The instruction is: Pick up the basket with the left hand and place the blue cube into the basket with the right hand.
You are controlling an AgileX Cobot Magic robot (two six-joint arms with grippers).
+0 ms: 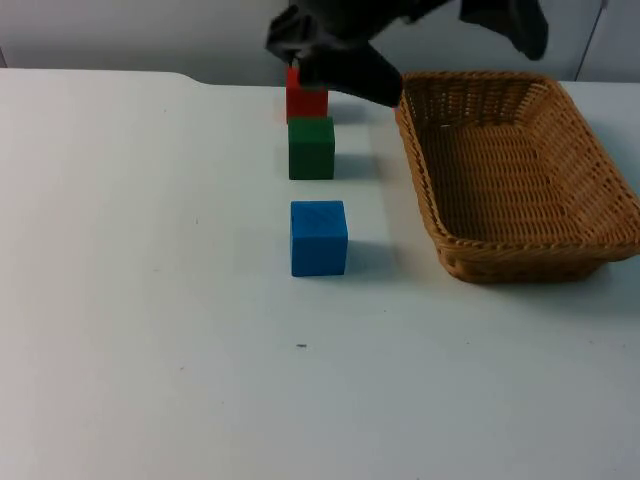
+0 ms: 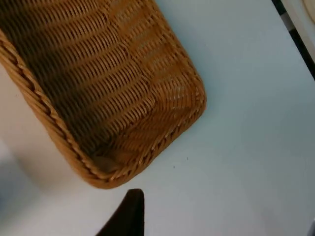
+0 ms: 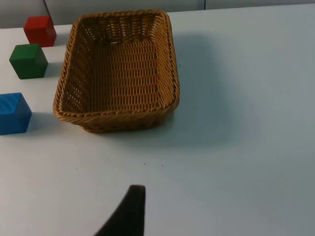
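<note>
The blue cube (image 1: 319, 238) is seen on the white counter (image 1: 150, 300), left of the empty basket (image 1: 520, 255). The left claw (image 1: 345, 65) is blurred above the basket's far-left corner, its fingers open; the right claw's finger state cannot be told.

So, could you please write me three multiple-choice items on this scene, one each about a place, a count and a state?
1. Where is the blue cube relative to the basket in the top view?
A. inside it
B. to its left on the table
C. behind it

2. How many cubes stand on the table?
A. two
B. three
C. four

3. What does the basket hold?
A. nothing
B. the green cube
C. the red cube

Answers: 1 B, the blue one sits on the table beside the basket; 2 B, blue, green and red stand in a row; 3 A, its woven floor is bare.
</note>
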